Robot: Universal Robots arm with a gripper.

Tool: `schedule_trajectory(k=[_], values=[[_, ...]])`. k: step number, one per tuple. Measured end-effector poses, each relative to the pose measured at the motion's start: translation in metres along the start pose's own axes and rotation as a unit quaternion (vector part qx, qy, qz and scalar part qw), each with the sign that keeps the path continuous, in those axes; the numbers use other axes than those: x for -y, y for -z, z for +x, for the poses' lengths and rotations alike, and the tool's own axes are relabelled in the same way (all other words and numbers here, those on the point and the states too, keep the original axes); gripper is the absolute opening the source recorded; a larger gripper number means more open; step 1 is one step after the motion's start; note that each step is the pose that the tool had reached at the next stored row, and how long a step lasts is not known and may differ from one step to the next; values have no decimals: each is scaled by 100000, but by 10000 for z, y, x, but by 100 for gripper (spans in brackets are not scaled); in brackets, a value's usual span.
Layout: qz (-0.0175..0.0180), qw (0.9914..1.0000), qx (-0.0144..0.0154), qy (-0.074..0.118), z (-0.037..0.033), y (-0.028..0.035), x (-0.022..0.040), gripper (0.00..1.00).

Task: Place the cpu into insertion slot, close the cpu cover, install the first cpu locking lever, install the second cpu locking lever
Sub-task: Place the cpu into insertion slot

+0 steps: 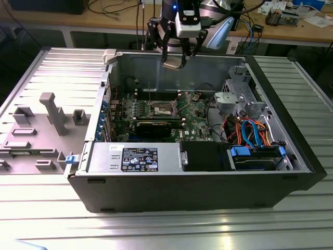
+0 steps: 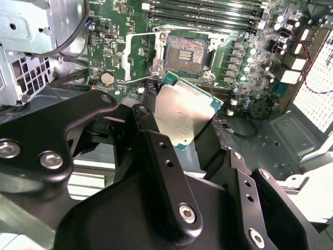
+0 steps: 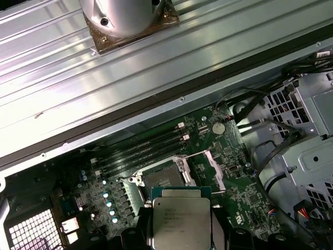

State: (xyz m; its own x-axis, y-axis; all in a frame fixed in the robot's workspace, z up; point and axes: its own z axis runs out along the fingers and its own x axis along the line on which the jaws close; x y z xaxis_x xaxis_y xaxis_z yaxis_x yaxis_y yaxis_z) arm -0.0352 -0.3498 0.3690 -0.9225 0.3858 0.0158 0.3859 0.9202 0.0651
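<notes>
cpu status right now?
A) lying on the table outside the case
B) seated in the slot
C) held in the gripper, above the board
C: the gripper grips the cpu by its edges, and the slot on the board is open and bare.

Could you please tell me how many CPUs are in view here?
1. The cpu is clamped in the gripper, held above the open computer case; the insertion slot on the motherboard below is empty.
</notes>
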Motion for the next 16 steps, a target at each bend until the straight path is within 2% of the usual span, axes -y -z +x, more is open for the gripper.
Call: schedule_trajectory(k=[1,7,16], values=[[5,99995,69,-973,0,-2,0,54],[-35,99930,250,-3737,0,-8,1,54],[-47,99808,422,-6184,-1,-13,1,54]])
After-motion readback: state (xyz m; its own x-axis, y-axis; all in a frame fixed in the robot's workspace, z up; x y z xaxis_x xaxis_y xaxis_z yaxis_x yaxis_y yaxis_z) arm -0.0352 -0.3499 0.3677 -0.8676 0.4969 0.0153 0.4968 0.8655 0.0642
